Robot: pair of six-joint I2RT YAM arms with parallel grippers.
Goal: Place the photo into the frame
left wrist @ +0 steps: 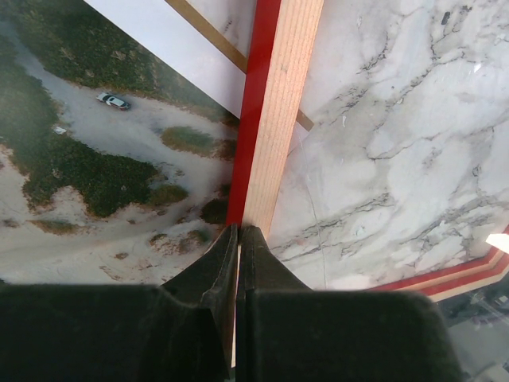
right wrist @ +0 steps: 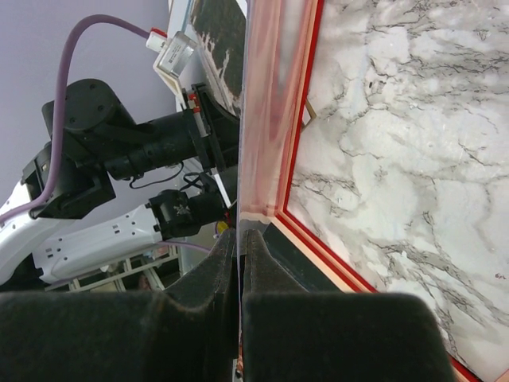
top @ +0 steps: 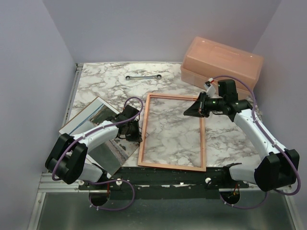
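The frame [top: 201,143] lies in the middle of the table, pale wood side up. My left gripper [top: 135,128] is shut on its left rail. In the left wrist view the closed jaws [left wrist: 238,231] pinch the wood rail [left wrist: 282,95], which has a red side. The photo [left wrist: 95,159], a grey-green aerial print, lies just left of and under that rail. It also shows in the top view [top: 93,112], partly hidden by my left arm. My right gripper [top: 191,111] is high above the frame's opening, shut [right wrist: 238,232] on a thin clear pane [right wrist: 266,103] seen edge-on. The frame's corner [right wrist: 342,267] is well below it.
A pink plastic box [top: 221,62] stands at the back right, close behind my right wrist. A metal wrench [top: 143,76] lies at the back centre. The side walls close in left and right. A thin brown strip [left wrist: 211,33] shows beyond the photo's white edge.
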